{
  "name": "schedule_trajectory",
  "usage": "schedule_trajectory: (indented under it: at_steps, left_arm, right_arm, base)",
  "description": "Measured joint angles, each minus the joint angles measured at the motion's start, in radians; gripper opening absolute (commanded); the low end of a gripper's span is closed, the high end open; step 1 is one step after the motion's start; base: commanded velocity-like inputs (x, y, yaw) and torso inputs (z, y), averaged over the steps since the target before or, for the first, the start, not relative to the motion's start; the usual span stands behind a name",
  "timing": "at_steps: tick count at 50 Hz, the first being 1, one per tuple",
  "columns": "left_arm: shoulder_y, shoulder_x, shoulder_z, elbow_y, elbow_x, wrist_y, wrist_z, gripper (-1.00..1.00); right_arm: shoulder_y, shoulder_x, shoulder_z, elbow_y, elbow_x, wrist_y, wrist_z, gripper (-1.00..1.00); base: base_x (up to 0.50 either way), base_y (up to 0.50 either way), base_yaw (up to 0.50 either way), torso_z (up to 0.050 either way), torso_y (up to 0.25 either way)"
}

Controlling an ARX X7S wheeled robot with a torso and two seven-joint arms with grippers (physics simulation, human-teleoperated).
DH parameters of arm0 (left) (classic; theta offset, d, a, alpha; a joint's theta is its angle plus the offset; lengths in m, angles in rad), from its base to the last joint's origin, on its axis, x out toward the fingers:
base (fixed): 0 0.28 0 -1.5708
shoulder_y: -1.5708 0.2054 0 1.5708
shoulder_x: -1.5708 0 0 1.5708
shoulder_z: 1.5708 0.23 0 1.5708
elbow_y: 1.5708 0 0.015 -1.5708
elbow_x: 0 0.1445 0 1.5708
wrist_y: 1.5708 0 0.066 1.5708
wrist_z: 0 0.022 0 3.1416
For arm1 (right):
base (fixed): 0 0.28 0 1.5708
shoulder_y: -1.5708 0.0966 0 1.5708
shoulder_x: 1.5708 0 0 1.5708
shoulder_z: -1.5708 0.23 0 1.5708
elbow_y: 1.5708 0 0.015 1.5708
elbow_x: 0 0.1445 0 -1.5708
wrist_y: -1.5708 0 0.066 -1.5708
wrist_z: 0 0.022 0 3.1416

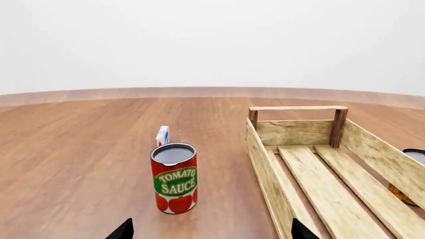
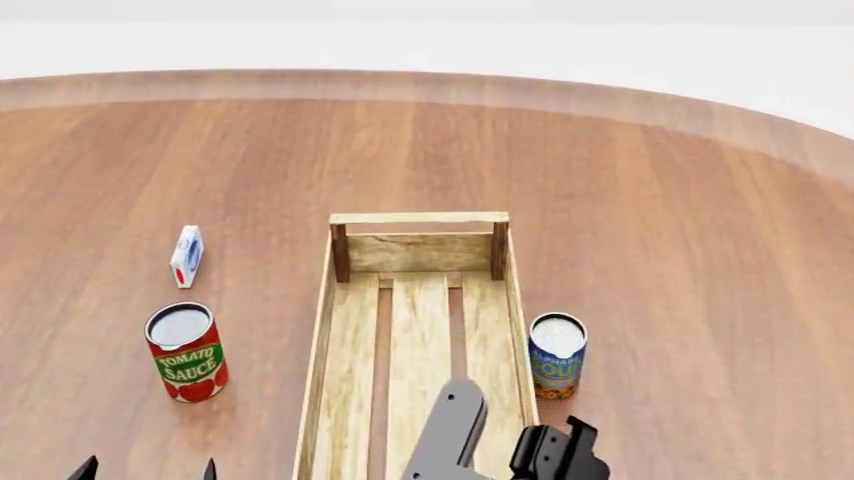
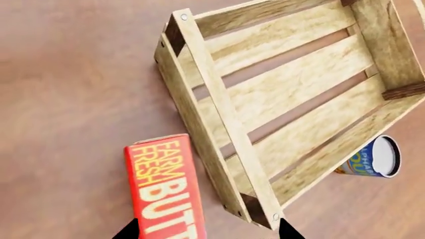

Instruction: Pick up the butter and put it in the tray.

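Note:
The butter (image 3: 162, 186), a red-orange carton with yellow and white lettering, lies on the wooden table next to the near end of the tray (image 3: 219, 107) in the right wrist view. My right gripper (image 3: 207, 232) is open above it. The carton lies between the two fingertips, close to one of them, with the tray's corner post near the other. The head view does not show the butter. There the tray (image 2: 324, 330) runs down the middle and my right gripper (image 2: 561, 455) hangs over its near right side. My left gripper (image 1: 212, 233) is open and empty, also at the head view's lower left (image 2: 147, 470).
A tomato sauce can (image 2: 187, 352) stands left of the tray, also in the left wrist view (image 1: 174, 178). A small white-blue box (image 2: 187, 256) stands behind it. A blue soup can (image 2: 557, 356) stands against the tray's right side. The round table's rim (image 2: 747, 125) curves behind.

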Motion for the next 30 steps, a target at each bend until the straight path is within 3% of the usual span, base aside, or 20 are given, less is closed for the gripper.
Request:
schedule_trajectory:
  at_steps: [30]
  left_arm:
    - [-0.002,-0.011,0.016,0.007,-0.011,-0.008,-0.013,1.00]
  right_arm:
    - [-0.023,0.008,-0.136,0.078,-0.049,-0.121,-0.028,1.00]
  base:
    - [0.00,0.00,0.00,0.000,0.000]
